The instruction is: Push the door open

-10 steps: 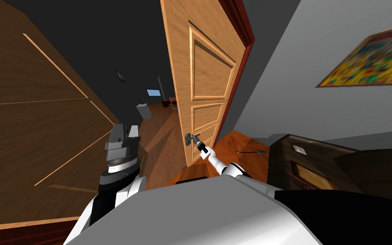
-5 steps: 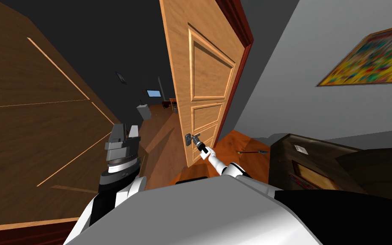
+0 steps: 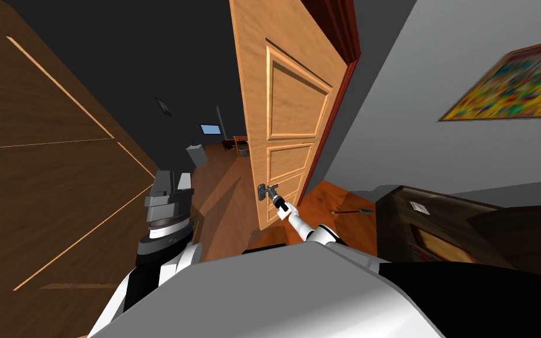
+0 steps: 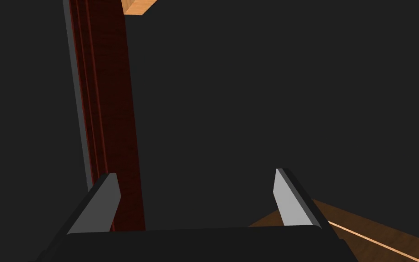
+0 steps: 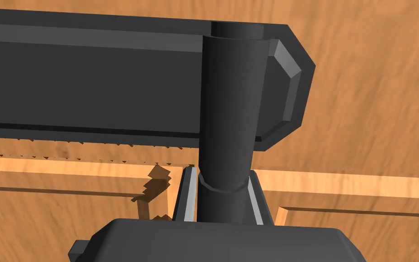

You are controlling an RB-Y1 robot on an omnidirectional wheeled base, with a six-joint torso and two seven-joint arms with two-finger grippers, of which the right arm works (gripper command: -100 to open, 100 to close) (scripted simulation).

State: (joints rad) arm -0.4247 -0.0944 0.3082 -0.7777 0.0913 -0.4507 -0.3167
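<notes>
Door (image 3: pixel 290 111) stands ajar ahead of me, hinged at the red frame (image 3: pixel 329 132). My right gripper (image 5: pixel 222 191) is clamped on its dark lever handle (image 5: pixel 226 113); my left gripper (image 4: pixel 199 191) is spread and empty. Push along the door's swing arc (not straight ahead), letting the wrist follow the handle so the grip does not slip.

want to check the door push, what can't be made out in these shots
Door top: cut off by the head view's upper edge.
Right end effector, shut on the handle: fingers mostly hidden behind it, right wrist view.
Objects beyond the doorway: too small, head view.
Painting: blurred, head view.
</notes>
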